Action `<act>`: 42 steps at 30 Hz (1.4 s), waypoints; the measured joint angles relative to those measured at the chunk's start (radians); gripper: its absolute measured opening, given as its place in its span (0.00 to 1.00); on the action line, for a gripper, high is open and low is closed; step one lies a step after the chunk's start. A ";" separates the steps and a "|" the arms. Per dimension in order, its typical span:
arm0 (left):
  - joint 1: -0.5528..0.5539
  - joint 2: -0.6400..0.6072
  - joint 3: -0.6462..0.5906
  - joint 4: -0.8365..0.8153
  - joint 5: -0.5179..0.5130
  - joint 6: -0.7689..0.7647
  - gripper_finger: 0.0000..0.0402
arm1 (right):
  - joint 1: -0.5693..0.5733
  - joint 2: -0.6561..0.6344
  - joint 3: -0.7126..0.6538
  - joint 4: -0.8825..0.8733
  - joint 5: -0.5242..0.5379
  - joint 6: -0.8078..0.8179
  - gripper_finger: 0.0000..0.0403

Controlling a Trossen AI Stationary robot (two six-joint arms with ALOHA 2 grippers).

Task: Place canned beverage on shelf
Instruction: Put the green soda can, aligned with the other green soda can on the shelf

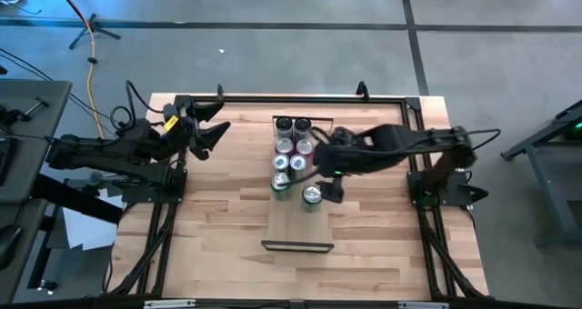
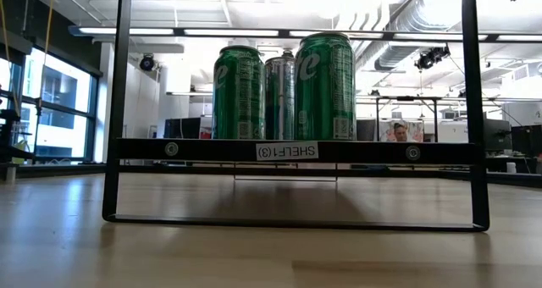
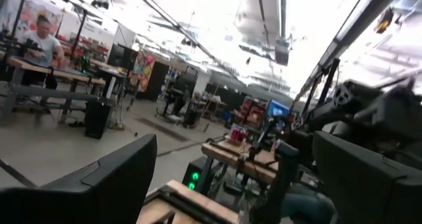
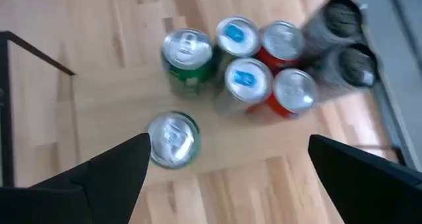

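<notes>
While the shelf (image 1: 297, 220) lies mid-table running near to far, you've got eight cans standing on its far part. One green can (image 1: 312, 195) stands alone, nearest on the shelf's right side, upright; in the right wrist view it's the green can (image 4: 172, 140) apart from the others. Just beyond it a cluster: another green one (image 4: 188, 58), two silver-sided cans with blue tabs (image 4: 248, 80), two red cans (image 4: 294, 92), and two dark cans (image 4: 343, 16) at the far end. From the low view you see green cans (image 2: 326, 86) on the board behind the dark end frame (image 2: 118, 110), which carries a label reading SHELF1(3) (image 2: 287, 151).

Your right gripper (image 1: 334, 187) hovers just right of the lone green can, fingers spread wide, gripping nothing. Your left gripper (image 1: 215, 134) sits well off at the table's far left, claws also apart and empty, aimed into the room, where a person (image 3: 43, 39) shows in the background.
</notes>
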 joint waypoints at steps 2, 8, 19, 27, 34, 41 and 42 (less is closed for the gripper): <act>0.000 -0.001 0.000 0.011 -0.001 -0.004 0.91 | 0.034 -0.073 -0.088 0.030 0.046 0.035 0.98; 0.000 0.011 0.000 0.007 -0.001 -0.139 0.91 | 0.188 -0.386 -0.562 0.360 0.091 0.234 0.98; 0.000 0.033 0.000 0.008 0.023 -0.271 0.91 | 0.316 -0.710 -1.070 1.252 0.091 0.411 0.98; -0.001 0.032 0.000 0.008 0.026 -0.341 0.91 | 0.312 -0.724 -1.158 1.530 0.096 0.532 0.98; -0.009 0.032 0.000 0.008 0.035 -0.366 0.91 | 0.285 -0.707 -1.159 1.436 0.157 0.775 0.98; -0.009 0.032 0.000 0.008 0.062 -0.367 0.91 | 0.274 -0.628 -1.159 1.189 0.130 1.114 0.93; -0.009 0.032 0.000 0.008 0.072 -0.367 0.91 | 0.278 -0.609 -1.159 1.161 0.104 1.144 0.89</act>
